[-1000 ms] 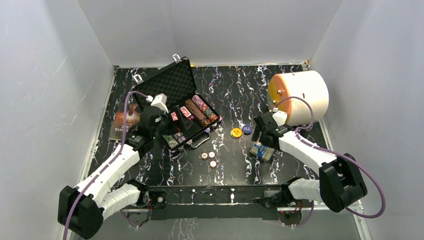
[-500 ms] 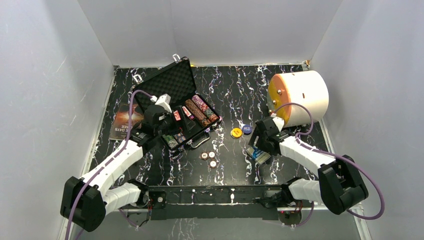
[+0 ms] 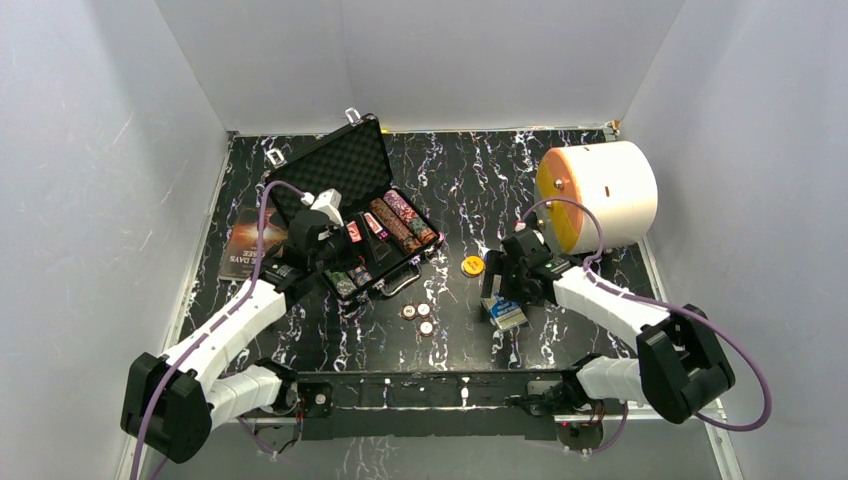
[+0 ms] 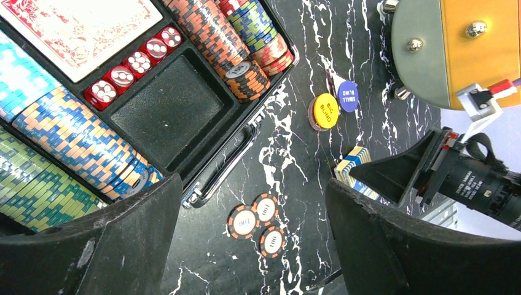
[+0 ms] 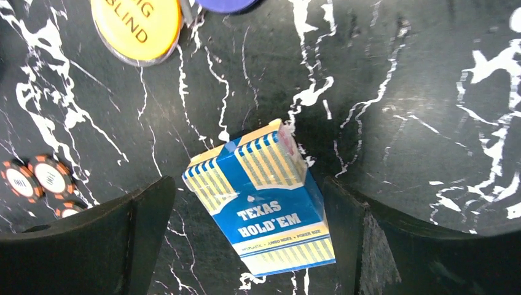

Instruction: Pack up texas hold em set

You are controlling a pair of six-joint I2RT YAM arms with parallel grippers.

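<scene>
While I watch from the overhead camera, the black case [image 3: 335, 170] lies open on the left half of the tabletop [image 3: 450, 180], its lid tipped back and chip rows [image 3: 400, 222] packed in its tray. My left tool [image 3: 328, 235] hangs over the tray's near side, spread, with nothing in it. Three loose chips [image 3: 418, 316] lie on the tabletop in front of the case, and the yellow button [image 3: 472, 265] sits to their right. My right tool [image 3: 500, 298] is low over the blue deck [image 3: 508, 314], close to that button. The white cylinder [image 3: 600, 190] rests at the far right, and a dark booklet [image 3: 243, 252] lies left of the case.

From the left wrist, I see the red deck [image 4: 77, 27] seated in its slot, a row of red dice [image 4: 135, 64] just beside it, and an empty compartment [image 4: 166, 114] next to the dice. Outside the case, the yellow button touches a blue button [image 4: 348, 96]. The left tool's fingers stand wide apart, framing the case's front edge and the three loose chips.

From the right wrist, the blue deck lies flat and slightly askew on the tabletop between the spread fingers [image 5: 123, 239]. The finger on this view's left stands clear of it. The other finger is just beside the deck's edge, and I cannot tell whether it touches.
</scene>
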